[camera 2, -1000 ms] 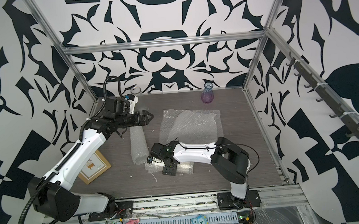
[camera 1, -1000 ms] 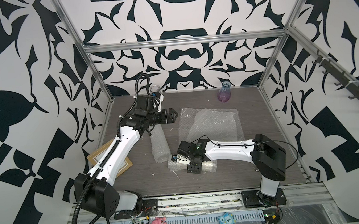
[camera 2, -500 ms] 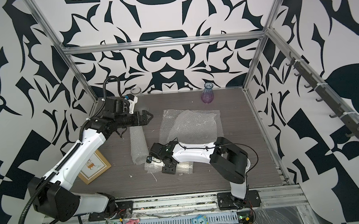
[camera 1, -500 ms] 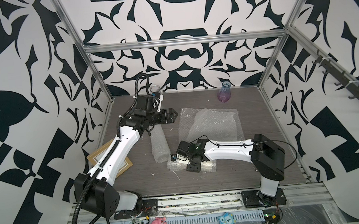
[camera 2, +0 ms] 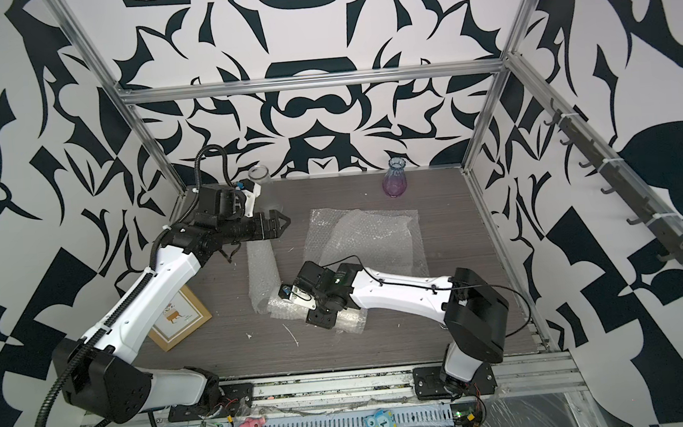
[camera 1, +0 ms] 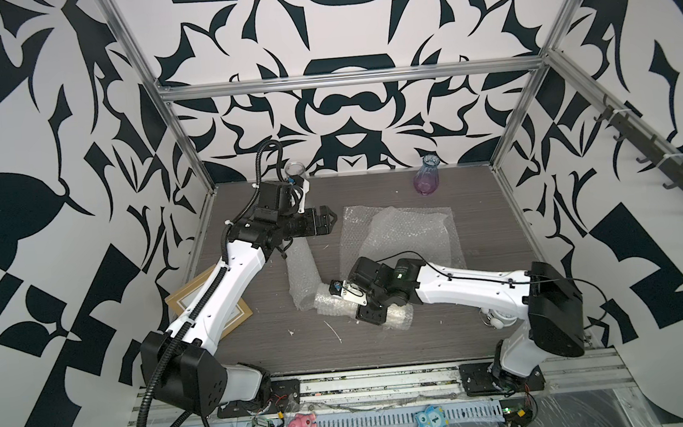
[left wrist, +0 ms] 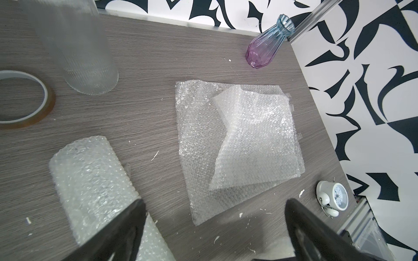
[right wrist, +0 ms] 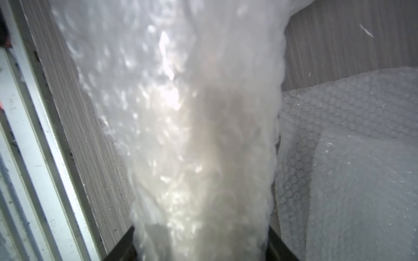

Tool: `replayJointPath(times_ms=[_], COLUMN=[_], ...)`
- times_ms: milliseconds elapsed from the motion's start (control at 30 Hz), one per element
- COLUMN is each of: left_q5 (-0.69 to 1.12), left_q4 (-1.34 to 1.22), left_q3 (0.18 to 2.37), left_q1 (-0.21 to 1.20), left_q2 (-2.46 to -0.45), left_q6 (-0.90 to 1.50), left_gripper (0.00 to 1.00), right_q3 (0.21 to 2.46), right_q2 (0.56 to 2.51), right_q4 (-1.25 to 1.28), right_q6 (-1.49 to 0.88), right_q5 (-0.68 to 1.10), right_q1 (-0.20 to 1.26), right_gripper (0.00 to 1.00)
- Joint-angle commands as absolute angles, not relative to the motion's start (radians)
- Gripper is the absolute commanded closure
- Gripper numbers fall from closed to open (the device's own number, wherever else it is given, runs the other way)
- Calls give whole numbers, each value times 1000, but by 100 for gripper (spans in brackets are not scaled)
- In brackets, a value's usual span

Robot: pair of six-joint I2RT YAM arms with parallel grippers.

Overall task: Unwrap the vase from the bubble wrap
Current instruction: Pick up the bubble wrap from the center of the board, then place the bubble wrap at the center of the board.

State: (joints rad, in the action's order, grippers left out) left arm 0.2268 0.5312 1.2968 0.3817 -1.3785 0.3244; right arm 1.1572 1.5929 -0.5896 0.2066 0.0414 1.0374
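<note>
While I read the table (camera 1: 385, 361) as a clock with 12 at the back wall, the left gripper (camera 1: 329, 217) hangs in the air at about 10 o'clock. Its jaws are spread wide with nothing between them, and the left wrist view looks straight through the gap to the wood below.

The right gripper (camera 1: 371, 315) is down near 6 o'clock, just in front of centre. It points into a wrapped roll (camera 1: 398, 316) of bubble wrap that lies on its side across the table. In the right wrist view its two fingers (right wrist: 274, 247) press against either flank of that roll, so the jaws are pinching the bundle. I cannot tell what is inside, because the plastic is too cloudy.

A second roll (camera 1: 300, 268) of the same wrap lies toward 9 o'clock, running front to back. Its near end seems to touch the held one, and its far end sits below the left gripper. Flat sheets (camera 1: 408, 234) lie overlapped just past centre toward 1 o'clock, the top one with a corner folded over.

A purple vase (camera 1: 426, 178) stands bare at 1 o'clock by the back wall. A ribbed glass cylinder (camera 1: 295, 169) stands at 11 o'clock with a tape ring (left wrist: 22, 99) beside it. A picture frame (camera 1: 237, 316) lies at 8 o'clock, partly under the left arm, and a small white alarm clock (left wrist: 332, 196) sits near 4 o'clock.
</note>
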Motion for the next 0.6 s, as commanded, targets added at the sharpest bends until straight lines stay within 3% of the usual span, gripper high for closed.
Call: replayJointPath(times_ms=[0,233,567], left_q5=[224,232,233], left_q4=[504,504,505], left_q3=[1278,1278,1278], left_q1=[377,377,377], left_q2=[-1345,-1346,-1349], left_q6=[321,322,321], left_gripper=[1,1,1], right_q3=[1130,1095,1164], right_q2=[1495,1440,1565], right_q4=[-512,-444,-442], right_q6=[145,-12,-283], right_q5=[122,304,288], right_q1=[971,734,460], right_gripper=[58,60,65])
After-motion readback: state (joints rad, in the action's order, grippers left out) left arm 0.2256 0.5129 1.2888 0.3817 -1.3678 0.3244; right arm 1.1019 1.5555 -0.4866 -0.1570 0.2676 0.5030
